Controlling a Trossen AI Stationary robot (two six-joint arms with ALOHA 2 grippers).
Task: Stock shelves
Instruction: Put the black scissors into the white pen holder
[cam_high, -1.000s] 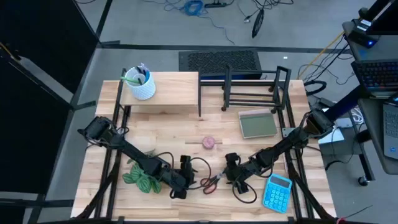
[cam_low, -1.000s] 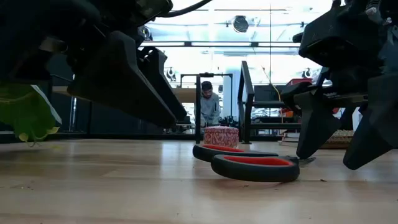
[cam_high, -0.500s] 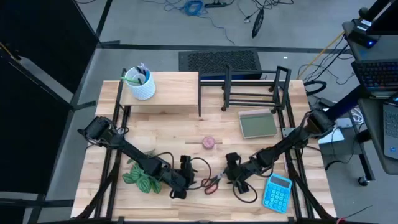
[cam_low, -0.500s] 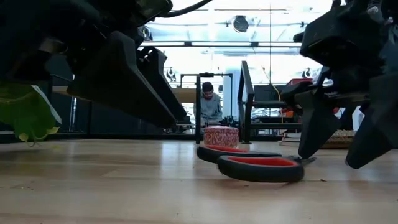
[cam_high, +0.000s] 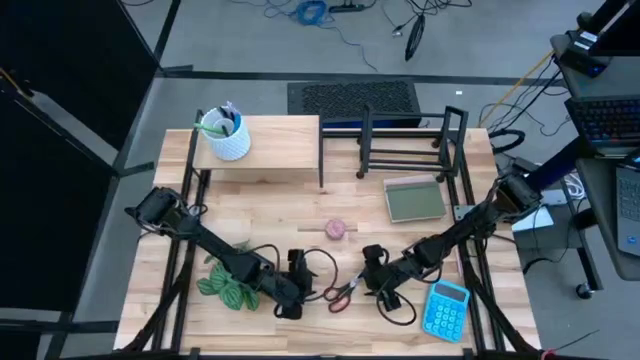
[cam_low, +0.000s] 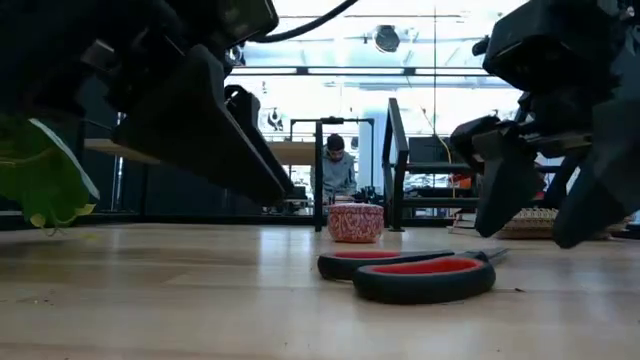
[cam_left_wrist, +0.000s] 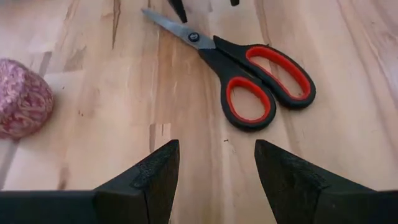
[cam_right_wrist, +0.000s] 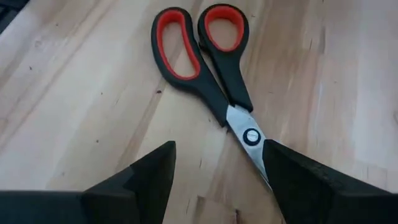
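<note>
Red-and-black scissors (cam_high: 341, 293) lie flat on the table near its front edge, blades closed. My right gripper (cam_right_wrist: 217, 180) is open and hangs just above the blade end (cam_right_wrist: 250, 137), one finger on either side. My left gripper (cam_left_wrist: 214, 180) is open and low, facing the scissors' handles (cam_left_wrist: 261, 81) from the table's left without reaching them. The pale-wood shelf (cam_high: 262, 150) stands at the far left. The black wire rack (cam_high: 405, 140) stands at the far right.
A white cup (cam_high: 224, 137) with things in it stands on the wooden shelf. A pink patterned ball (cam_high: 336, 229) sits mid-table. A grey-green pad (cam_high: 414, 198) lies before the rack, a blue calculator (cam_high: 446, 308) at the near right, and a green plant (cam_high: 225, 285) at the near left.
The scissors have slid and turned a little on the table. My right gripper has risen slightly off the blade end and stays open.
</note>
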